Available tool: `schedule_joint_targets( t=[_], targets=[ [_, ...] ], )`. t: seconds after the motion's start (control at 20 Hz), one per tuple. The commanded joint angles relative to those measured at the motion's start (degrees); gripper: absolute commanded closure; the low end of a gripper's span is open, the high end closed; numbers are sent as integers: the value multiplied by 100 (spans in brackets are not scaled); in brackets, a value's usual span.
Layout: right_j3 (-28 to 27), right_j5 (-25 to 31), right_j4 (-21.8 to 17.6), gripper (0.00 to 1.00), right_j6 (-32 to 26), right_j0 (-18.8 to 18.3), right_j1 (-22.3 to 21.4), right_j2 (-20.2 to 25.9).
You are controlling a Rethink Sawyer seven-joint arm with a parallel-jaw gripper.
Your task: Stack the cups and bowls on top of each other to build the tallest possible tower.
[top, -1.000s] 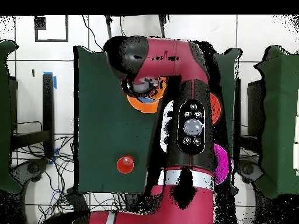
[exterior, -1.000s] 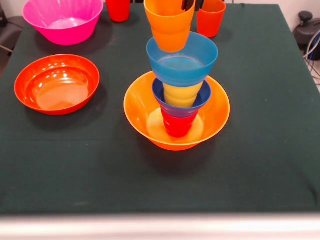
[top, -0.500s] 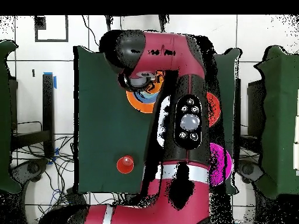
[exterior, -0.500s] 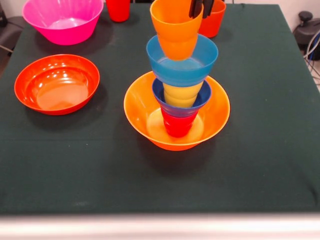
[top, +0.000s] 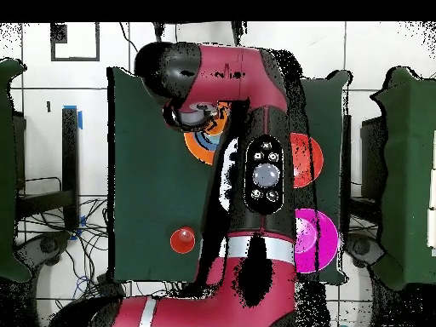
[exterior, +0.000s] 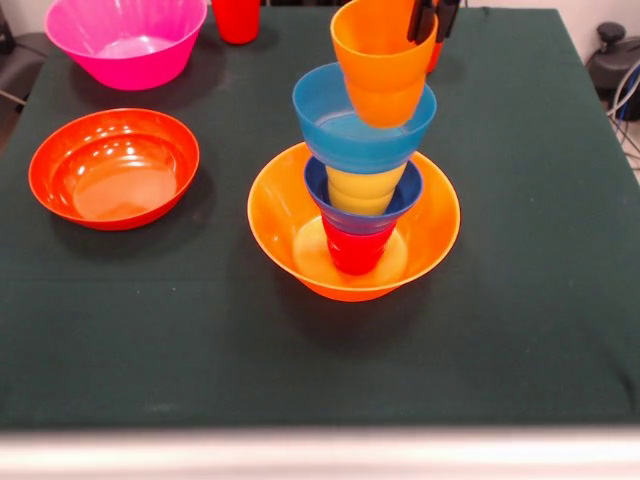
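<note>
The tower stands mid-table: the big yellow-orange bowl (exterior: 430,225) holds a red cup (exterior: 355,252), then the small dark blue bowl (exterior: 318,190), a yellow cup (exterior: 365,188) and the light blue bowl (exterior: 330,130). My gripper (exterior: 432,25) comes down from the top edge, shut on the right rim of an orange-yellow cup (exterior: 380,60). The cup hangs upright over the right part of the light blue bowl; I cannot tell if it touches. In the overhead view my arm (top: 255,170) hides part of the tower; parts of the base bowl and the light blue bowl show.
A wide orange-red bowl (exterior: 113,167) (top: 310,159) sits at the left, a big pink bowl (exterior: 125,40) (top: 315,241) at the far left. A red cup (exterior: 237,18) (top: 182,240) stands at the far edge. A sliver of an orange cup (exterior: 434,56) shows behind the held cup.
The gripper and the orange-yellow cup have moved right in the front view, from above the light blue bowl's middle to its right side. In the overhead view the arm has swung left.
</note>
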Motion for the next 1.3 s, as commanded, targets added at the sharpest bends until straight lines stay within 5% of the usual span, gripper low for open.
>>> schedule_joint_targets(
  t=[0.05,0.7,1.3],
  targets=[
    [115,527,83,100,1164,139,93,92],
    [248,284,-149,100,772,203,76,-128],
    [510,93,124,100,913,250,31,-120]
  ],
)
